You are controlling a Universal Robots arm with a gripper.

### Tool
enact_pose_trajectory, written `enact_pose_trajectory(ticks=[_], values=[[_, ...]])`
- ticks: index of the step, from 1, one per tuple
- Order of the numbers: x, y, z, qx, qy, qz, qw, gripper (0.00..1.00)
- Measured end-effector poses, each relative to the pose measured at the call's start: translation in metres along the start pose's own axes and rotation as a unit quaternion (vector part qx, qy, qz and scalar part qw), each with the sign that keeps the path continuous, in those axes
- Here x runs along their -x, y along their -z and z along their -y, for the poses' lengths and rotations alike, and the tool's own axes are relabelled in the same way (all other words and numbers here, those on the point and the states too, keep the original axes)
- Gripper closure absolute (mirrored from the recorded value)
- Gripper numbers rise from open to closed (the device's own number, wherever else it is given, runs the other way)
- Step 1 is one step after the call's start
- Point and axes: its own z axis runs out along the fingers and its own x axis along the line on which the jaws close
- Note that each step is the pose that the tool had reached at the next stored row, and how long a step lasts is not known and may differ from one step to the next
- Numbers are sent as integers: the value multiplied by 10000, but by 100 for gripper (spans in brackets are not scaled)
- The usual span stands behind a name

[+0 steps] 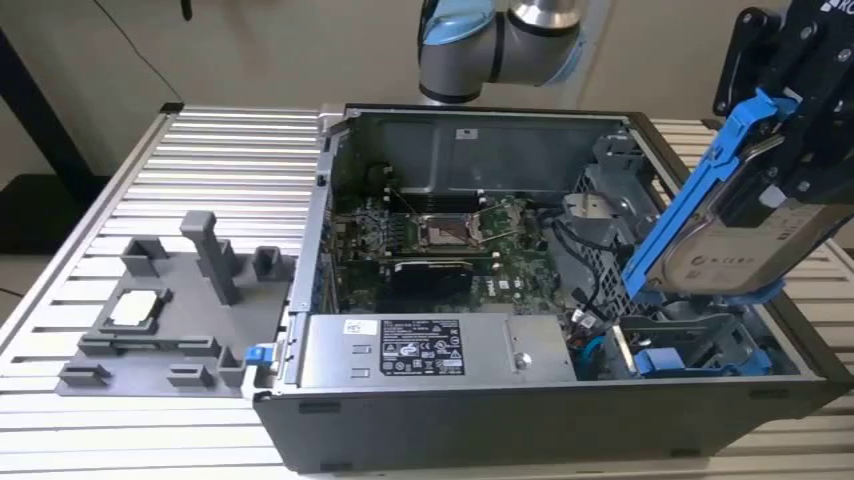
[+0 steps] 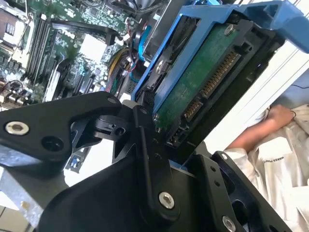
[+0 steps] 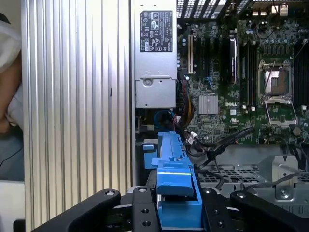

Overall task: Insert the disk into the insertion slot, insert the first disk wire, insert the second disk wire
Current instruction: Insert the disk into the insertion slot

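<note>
The gripper (image 1: 801, 170) is clenched on the disk (image 1: 737, 250), which hangs tilted over the near right corner of the open computer case (image 1: 534, 430) in the exterior view. The disk's lower end hangs above the insertion slot (image 1: 687, 352), not yet touching it. The case stands on the ribbed counter (image 1: 214, 150).

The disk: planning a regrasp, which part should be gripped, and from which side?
Grip the disk by its blue caddy frame at the raised end, coming from above, as the gripper does: its tilt leaves the lower end free toward the insertion slot.
</note>
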Motion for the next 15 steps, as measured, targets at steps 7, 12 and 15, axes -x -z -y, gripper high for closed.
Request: enact_pose_trajectory(ticks=[7,12,15], values=[[1,-60,3,-41,0,-1,10000,67],[1,-127,5,-41,1,-1,10000,67],[1,-170,7,-41,0,-1,10000,67]])
